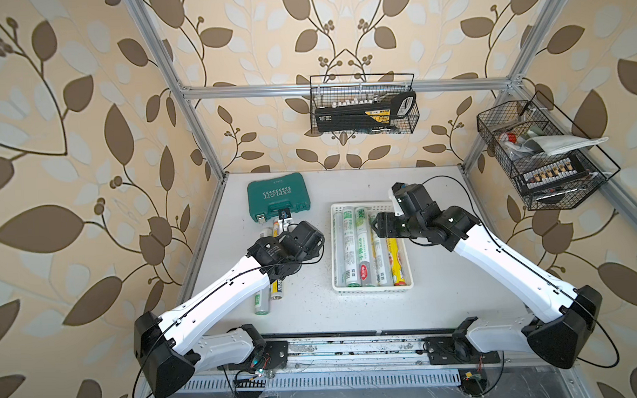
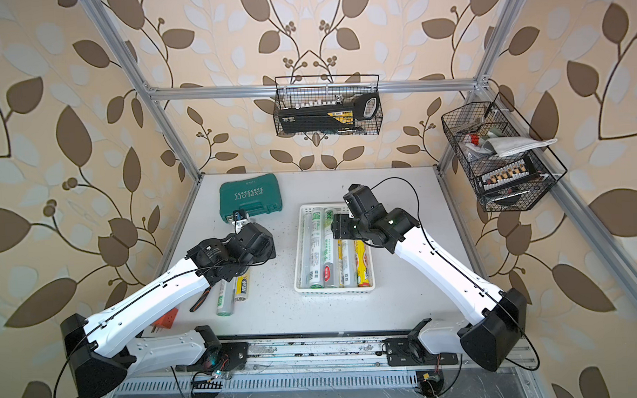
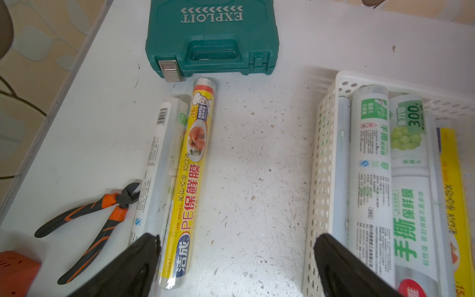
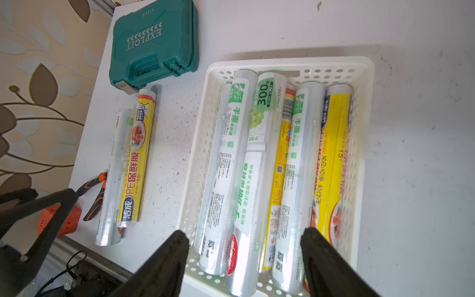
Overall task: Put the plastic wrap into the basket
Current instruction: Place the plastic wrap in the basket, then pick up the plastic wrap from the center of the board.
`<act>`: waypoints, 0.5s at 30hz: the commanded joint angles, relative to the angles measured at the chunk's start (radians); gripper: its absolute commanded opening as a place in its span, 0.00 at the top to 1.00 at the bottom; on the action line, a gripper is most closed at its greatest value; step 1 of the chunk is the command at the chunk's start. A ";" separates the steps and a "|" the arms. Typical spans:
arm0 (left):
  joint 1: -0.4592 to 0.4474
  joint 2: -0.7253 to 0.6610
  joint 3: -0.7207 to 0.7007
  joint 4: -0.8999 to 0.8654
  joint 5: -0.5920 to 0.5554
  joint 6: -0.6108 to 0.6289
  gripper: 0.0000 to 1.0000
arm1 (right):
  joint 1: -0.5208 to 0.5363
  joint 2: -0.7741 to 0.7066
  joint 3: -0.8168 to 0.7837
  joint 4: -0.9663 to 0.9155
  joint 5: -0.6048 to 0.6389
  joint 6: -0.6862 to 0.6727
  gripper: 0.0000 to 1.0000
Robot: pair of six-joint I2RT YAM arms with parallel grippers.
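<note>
The white perforated basket (image 1: 373, 290) stands right of the table's middle and holds several rolls of plastic wrap, among them a green-and-white roll (image 4: 246, 167) and a yellow roll (image 4: 334, 154). My right gripper (image 4: 244, 232) hangs open above the basket's rolls, gripping none of them. Two rolls lie on the table left of the basket, side by side: a yellow-and-red roll (image 3: 190, 180) and a silver-white roll (image 3: 159, 167). Over the bare table hangs my left gripper (image 3: 236, 239), wide open and empty, one finger by the yellow roll and the other by the basket wall (image 3: 321, 167).
A teal tool case (image 1: 277, 201) sits just beyond the two loose rolls. Orange-handled pliers (image 3: 90, 223) and an orange block (image 3: 15, 270) lie near the table's left edge. Black wire baskets hang on the back rail (image 1: 365, 107) and the right rail (image 1: 541, 155).
</note>
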 commanded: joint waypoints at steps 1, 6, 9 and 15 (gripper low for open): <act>0.066 -0.034 -0.044 0.003 0.032 0.048 0.01 | 0.000 -0.015 -0.046 0.010 0.031 -0.077 0.27; 0.177 -0.057 -0.129 0.060 0.125 0.077 0.01 | -0.008 -0.031 -0.107 0.052 0.016 -0.118 0.27; 0.210 -0.054 -0.163 0.081 0.140 0.074 0.01 | -0.014 -0.039 -0.139 0.083 0.003 -0.133 0.27; 0.279 0.008 -0.203 0.131 0.194 0.058 0.01 | -0.017 -0.066 -0.211 0.142 -0.031 -0.164 0.27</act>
